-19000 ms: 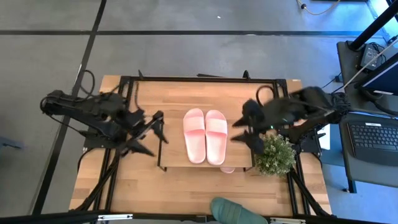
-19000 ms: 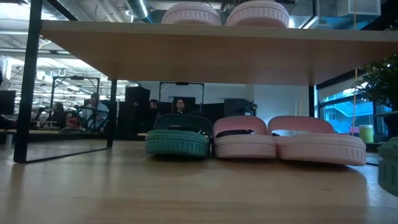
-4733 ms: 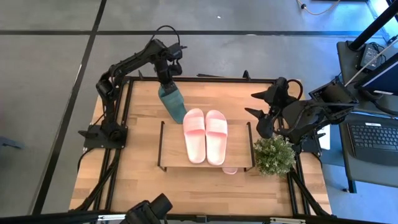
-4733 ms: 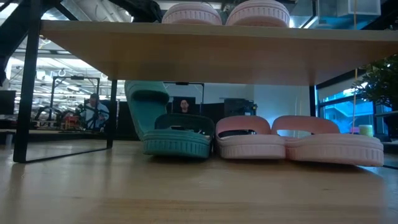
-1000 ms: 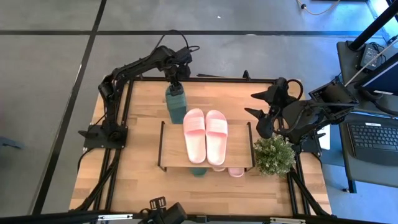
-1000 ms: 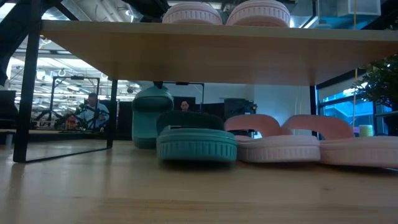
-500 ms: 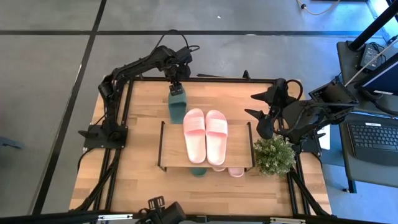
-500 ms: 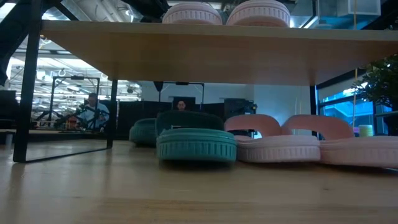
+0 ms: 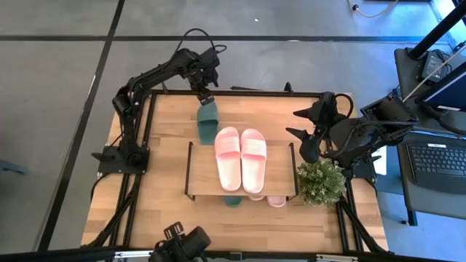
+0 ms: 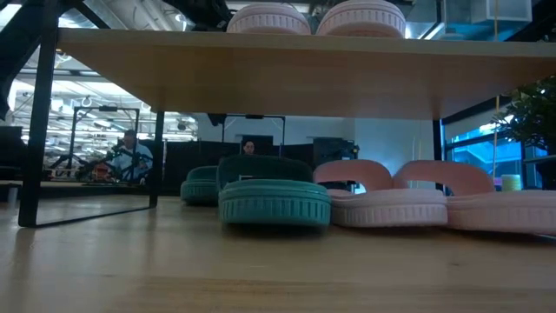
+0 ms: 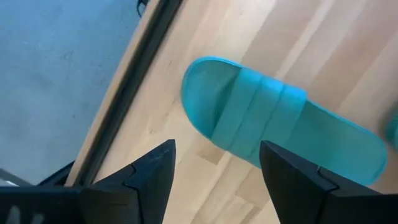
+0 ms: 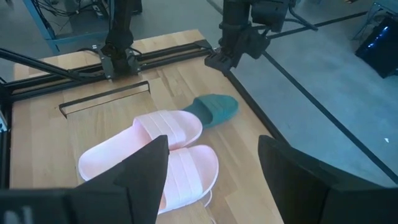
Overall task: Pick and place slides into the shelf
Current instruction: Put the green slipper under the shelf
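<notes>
A dark green slide [image 9: 207, 124] lies flat, sole down, on the table just beyond the shelf's [image 9: 204, 182] far left corner; it also shows in the left wrist view [image 11: 280, 124] and the low view [image 10: 201, 184]. My left gripper [image 9: 205, 96] hangs open above its far end, pointing down, clear of it [image 11: 217, 180]. A pink pair [image 9: 240, 159] rests on the shelf's top board. Under the board lie a second green slide [image 10: 274, 196] and two pink slides [image 10: 391, 200]. My right gripper [image 9: 304, 135] waits open, raised at the table's right.
A potted plant [image 9: 320, 182] stands at the shelf's near right corner. The black frame rail [image 9: 240, 92] runs along the table's far edge, close to my left gripper. Bare wood [image 9: 164, 138] lies left of the shelf. People sit in the room beyond the table [image 10: 130, 152].
The green slide behind the shelf stood on end under my left gripper a second ago; it has tipped over and now lies flat on the table. My left gripper has rolled about its own axis and shifted a little, and it now hangs clear above the slide's far end.
</notes>
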Controlling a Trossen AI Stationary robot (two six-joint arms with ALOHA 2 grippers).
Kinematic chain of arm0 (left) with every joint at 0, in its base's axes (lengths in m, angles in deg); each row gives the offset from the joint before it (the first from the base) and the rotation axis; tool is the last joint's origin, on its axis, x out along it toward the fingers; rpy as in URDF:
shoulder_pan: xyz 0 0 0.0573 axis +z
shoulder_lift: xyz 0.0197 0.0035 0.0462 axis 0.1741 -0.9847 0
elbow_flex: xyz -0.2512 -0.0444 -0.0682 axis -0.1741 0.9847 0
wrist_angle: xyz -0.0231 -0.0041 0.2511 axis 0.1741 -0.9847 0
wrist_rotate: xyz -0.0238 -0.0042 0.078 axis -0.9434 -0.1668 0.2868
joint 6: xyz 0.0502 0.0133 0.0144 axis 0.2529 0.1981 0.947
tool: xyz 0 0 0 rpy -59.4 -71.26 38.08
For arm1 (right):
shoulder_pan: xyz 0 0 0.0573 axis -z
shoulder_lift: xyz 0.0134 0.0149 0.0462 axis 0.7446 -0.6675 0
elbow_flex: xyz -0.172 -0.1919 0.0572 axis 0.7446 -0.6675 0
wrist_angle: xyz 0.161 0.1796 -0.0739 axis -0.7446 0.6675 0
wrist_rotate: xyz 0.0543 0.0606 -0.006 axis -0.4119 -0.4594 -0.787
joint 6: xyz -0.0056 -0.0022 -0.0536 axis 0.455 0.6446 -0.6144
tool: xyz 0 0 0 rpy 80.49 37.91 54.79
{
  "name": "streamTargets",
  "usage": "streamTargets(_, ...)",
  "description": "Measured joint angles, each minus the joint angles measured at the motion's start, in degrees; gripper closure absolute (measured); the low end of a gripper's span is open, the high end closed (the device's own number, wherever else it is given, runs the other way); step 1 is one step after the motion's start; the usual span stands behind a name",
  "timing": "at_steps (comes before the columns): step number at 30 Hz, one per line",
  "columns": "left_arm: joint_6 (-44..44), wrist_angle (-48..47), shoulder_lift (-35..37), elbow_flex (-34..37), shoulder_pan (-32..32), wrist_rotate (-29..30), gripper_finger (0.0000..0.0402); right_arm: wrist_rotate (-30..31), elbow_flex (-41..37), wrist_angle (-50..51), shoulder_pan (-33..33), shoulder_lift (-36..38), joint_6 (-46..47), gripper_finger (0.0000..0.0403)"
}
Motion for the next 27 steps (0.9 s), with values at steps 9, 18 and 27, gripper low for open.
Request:
streamTargets(9,-5.2,6.9,0.2,-0.8,3.3,3.5,0.0177,0.0,0.0,0.0,0.1,-0.4,-0.9,0.0153)
streamTargets(18,3.6,9.3,-0.3,-0.8,2.1,8.0,0.0177,0.1,0.0,0.0,2.3,-0.5,-2.3,0.0153)
streamTargets(27,3.7,9.8,-3.6,0.7,-0.4,11.6,0.0177,0.2,0.0,0.0,3.2,-0.5,-2.3,0.0153)
